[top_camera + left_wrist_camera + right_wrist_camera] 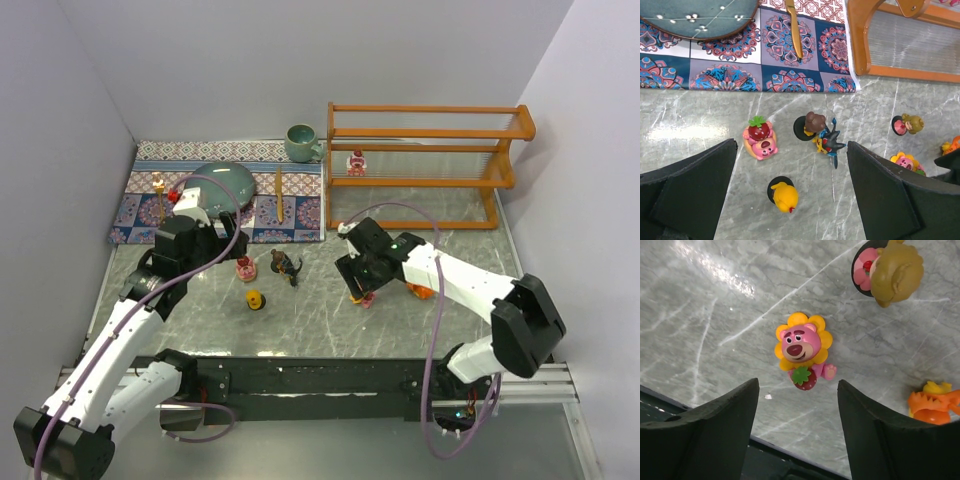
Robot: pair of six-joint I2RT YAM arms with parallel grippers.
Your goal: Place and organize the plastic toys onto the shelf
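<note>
While my left claw hangs released, fingers wide apart and grasping nothing, I look down past it at the patterned mat on the far left, which carries a teal plate and a slim golden utensil. Just off the mat's near edge, on the grey marbled surface, four toys stand close together. A pink strawberry bear is leftmost. A yellow figure lies nearer to me. A brown-headed figure touches a dark spiky creature.

Further right, my right claw is low over the surface. Its fingers are apart and clasp nothing. A pink sunflower bear lies face up just beyond the gap between them. A tan-headed figure lies beyond it, and an orange creature sits off to the right.

At the far right stands the shelf, with one small pink toy near its left end. A mug sits just beside that end.
</note>
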